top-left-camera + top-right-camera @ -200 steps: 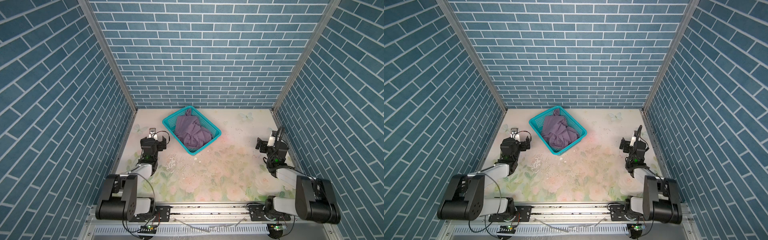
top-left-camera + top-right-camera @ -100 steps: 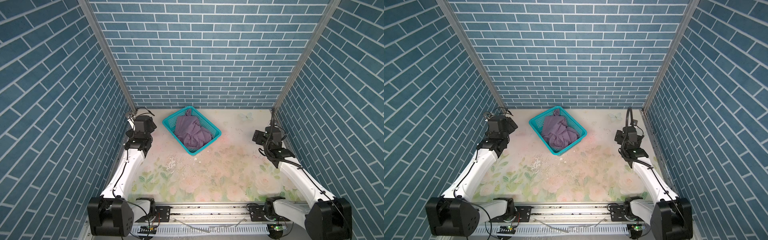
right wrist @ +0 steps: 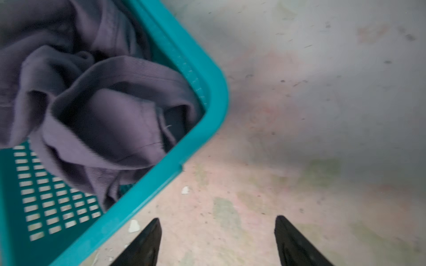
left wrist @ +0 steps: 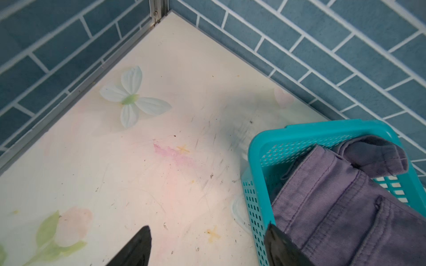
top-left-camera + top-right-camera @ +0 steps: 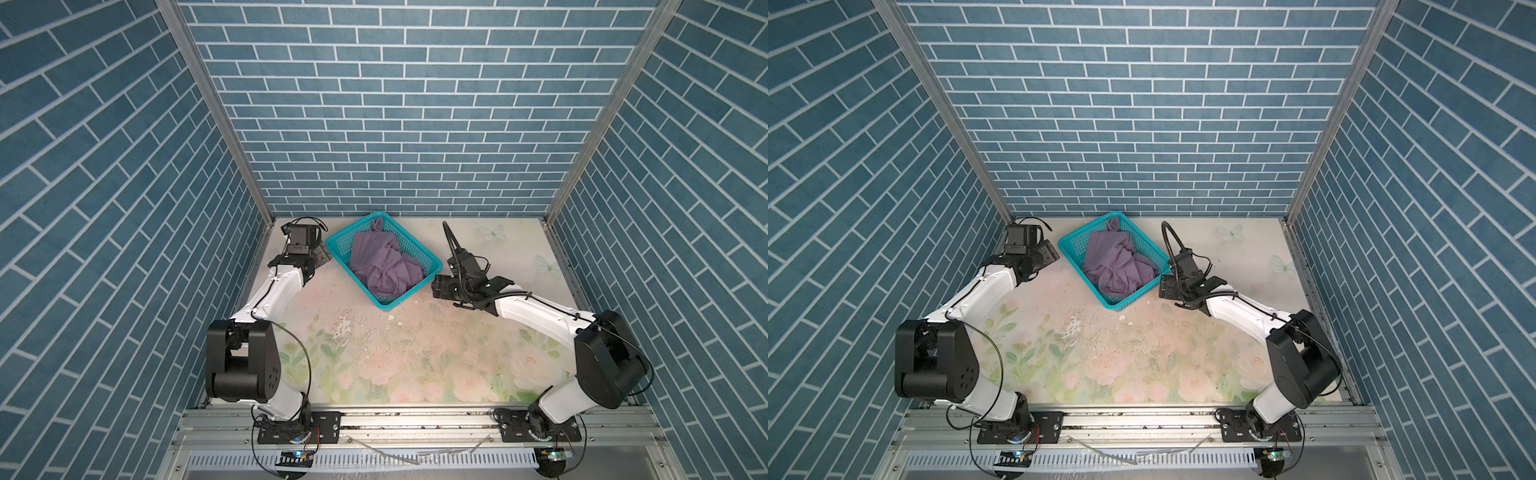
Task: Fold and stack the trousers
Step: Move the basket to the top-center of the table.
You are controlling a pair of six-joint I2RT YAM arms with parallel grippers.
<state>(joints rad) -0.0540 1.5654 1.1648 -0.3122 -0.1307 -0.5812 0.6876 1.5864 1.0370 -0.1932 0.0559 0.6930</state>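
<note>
The teal basket (image 5: 338, 249) at the desk's (image 5: 415, 353) far edge holds crumpled purple trousers (image 5: 384, 266); left tool (image 4: 207, 230) and right tool (image 3: 217, 221) are spread, empty.

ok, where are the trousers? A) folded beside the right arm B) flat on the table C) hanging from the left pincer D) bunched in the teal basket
D: the trousers lie crumpled inside the teal basket in both top views, not yet folded.

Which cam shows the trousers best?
A top view: the whole crumpled trousers show sharply, heaped inside the teal basket. The left wrist view gives a sharp close-up of the seams but crops most of the cloth. The right wrist view is close too, but blurred and partial.
</note>
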